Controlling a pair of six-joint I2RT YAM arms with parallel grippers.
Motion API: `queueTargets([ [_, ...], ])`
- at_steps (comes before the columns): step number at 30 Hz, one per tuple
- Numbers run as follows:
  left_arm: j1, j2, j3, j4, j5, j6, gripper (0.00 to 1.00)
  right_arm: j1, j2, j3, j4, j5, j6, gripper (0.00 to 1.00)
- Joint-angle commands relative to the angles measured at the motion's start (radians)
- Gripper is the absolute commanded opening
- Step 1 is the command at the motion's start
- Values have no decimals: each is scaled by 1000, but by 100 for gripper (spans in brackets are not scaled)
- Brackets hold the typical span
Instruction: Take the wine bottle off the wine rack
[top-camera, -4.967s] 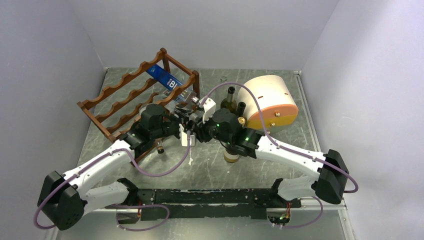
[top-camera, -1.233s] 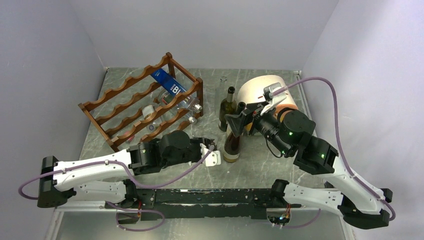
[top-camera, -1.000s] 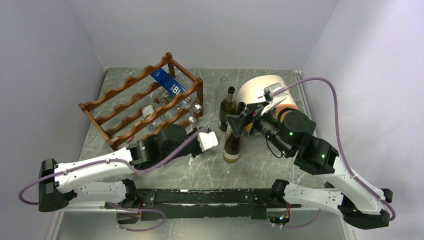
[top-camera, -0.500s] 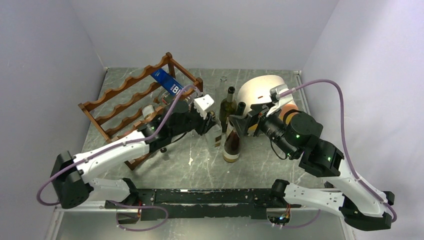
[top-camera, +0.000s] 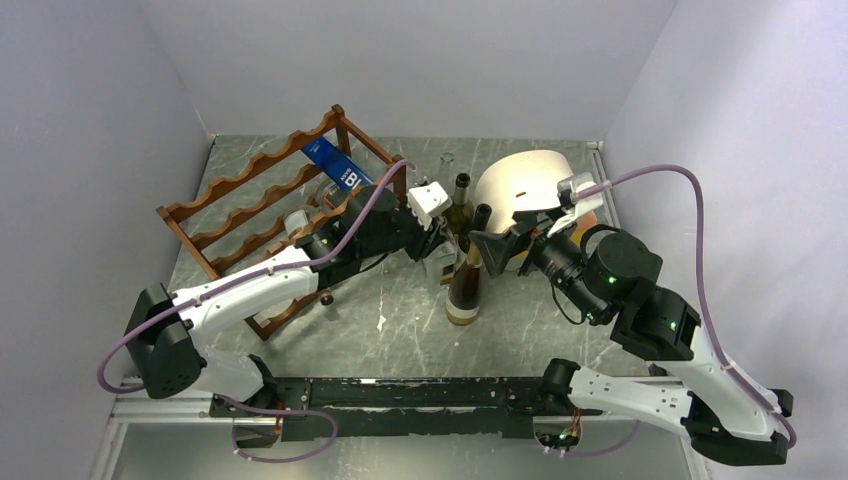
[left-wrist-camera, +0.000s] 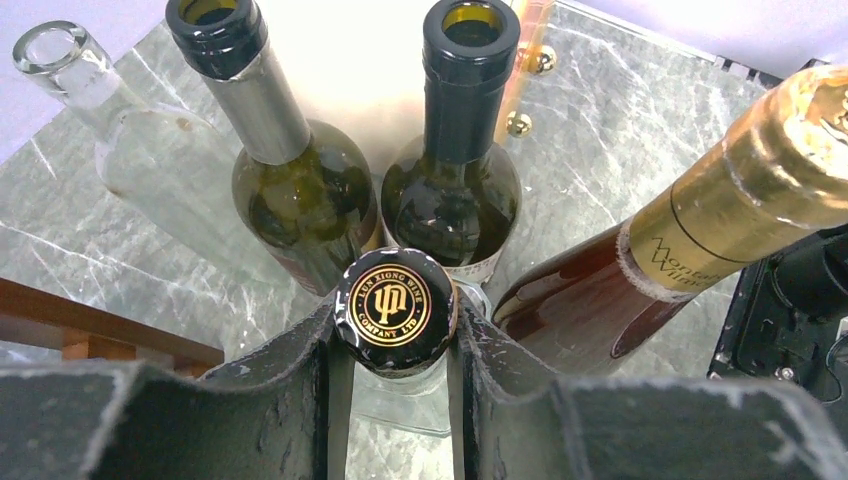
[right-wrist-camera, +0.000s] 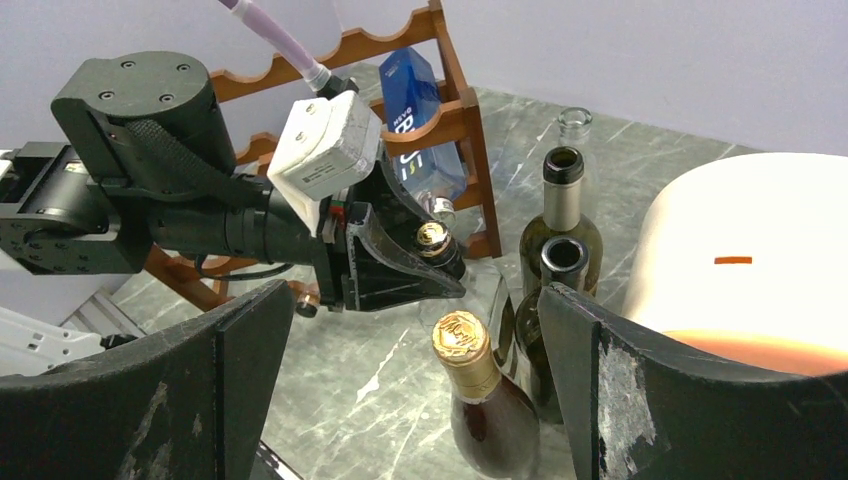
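Observation:
My left gripper (left-wrist-camera: 396, 335) is shut on the neck of a clear wine bottle (left-wrist-camera: 396, 310), just under its black-and-gold cap. The bottle hangs upright, off the reddish-brown wine rack (top-camera: 255, 215), among the standing bottles; whether its base touches the table I cannot tell. In the top view the left gripper (top-camera: 437, 243) is right of the rack's right end, with the clear bottle (top-camera: 437, 265) below it. My right gripper (right-wrist-camera: 415, 320) stands open above a brown gold-foil bottle (right-wrist-camera: 462, 345), touching nothing. A blue-labelled bottle (top-camera: 335, 165) still lies in the rack.
Two open dark green bottles (left-wrist-camera: 300, 190) (left-wrist-camera: 455, 190) stand just behind the held one. The brown bottle (left-wrist-camera: 700, 240) is at its right and an empty clear bottle (left-wrist-camera: 130, 150) farther back. A cream-and-orange drum box (top-camera: 530, 185) sits behind the right gripper. Walls close three sides.
My left arm has shifted right and slightly up, holding the clear bottle beside the standing bottles. The right gripper has moved right and up, and opened wide.

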Motion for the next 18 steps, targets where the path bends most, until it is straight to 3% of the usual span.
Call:
queueTargets([
  [1, 6, -47, 46, 139, 44, 24, 39, 3, -2, 1, -29, 34, 0, 98],
  [3, 6, -68, 8, 168, 57, 22, 59, 2, 5, 11, -48, 56, -5, 98],
  [5, 6, -90, -22, 180, 60, 18, 67, 1, 12, 20, -61, 68, -9, 98],
  [18, 48, -265, 24, -54, -51, 40, 80, 2, 35, 71, -60, 11, -24, 99],
])
